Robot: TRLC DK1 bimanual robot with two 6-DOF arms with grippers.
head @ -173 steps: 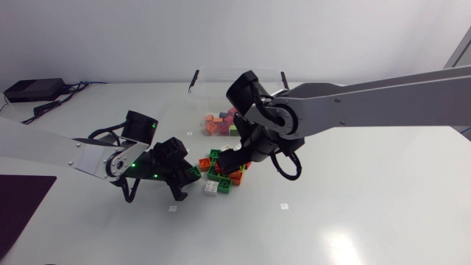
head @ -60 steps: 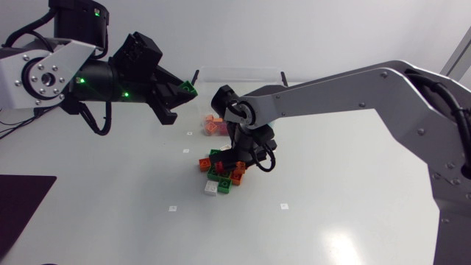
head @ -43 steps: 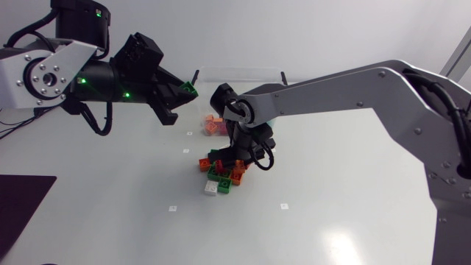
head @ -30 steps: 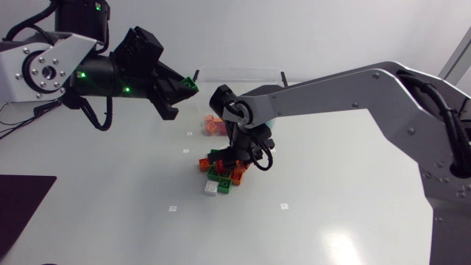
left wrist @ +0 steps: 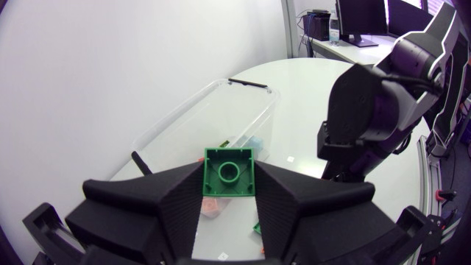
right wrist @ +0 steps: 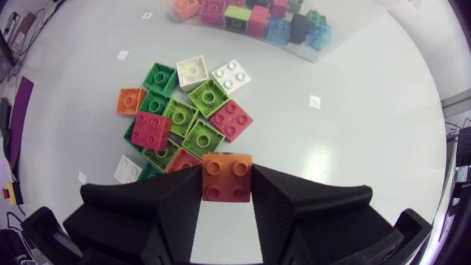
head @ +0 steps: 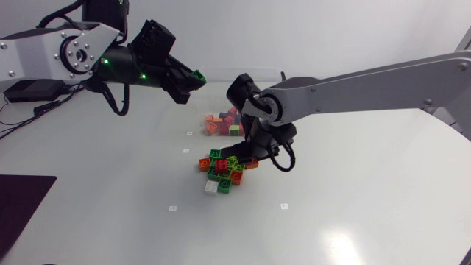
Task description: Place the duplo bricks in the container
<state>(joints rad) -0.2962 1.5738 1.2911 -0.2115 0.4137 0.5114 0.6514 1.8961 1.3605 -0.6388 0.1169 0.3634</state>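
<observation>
- White tabletop [head: 346, 213] carries everything: a clear container [head: 217, 99] toward the far side and a loose pile of bricks [head: 219, 171] near the middle, well short of it.
- Some bricks already lie in the container [head: 221, 122]: orange, pink, green and blue ones along its bottom, so part of the job is done.
- The left gripper [head: 194, 78] is raised above the table by the container's left end. Its fingers press a green brick [left wrist: 228, 172] from two sides, hollow underside toward the wrist camera. In the left wrist view the container [left wrist: 221, 110] sits just ahead of and below the brick.
- The right gripper [head: 246, 160] is down at the pile, jaws closed on an orange brick [right wrist: 227, 177], studs up. In the right wrist view the rest of the pile [right wrist: 184, 118] lies just ahead of it. I cannot tell whether the orange brick is lifted clear of its neighbours.
- A dozen or so bricks remain on the table, mostly green, with red, pink, orange and white ones, including a white brick [head: 211, 188] at the pile's near edge.
- By my reading the task is somewhere around midway. Two bricks are in hand. The green one looks almost ready to drop, and the orange one has yet to cross to the container. After that comes the long run of picking the pile down piece by piece.
</observation>
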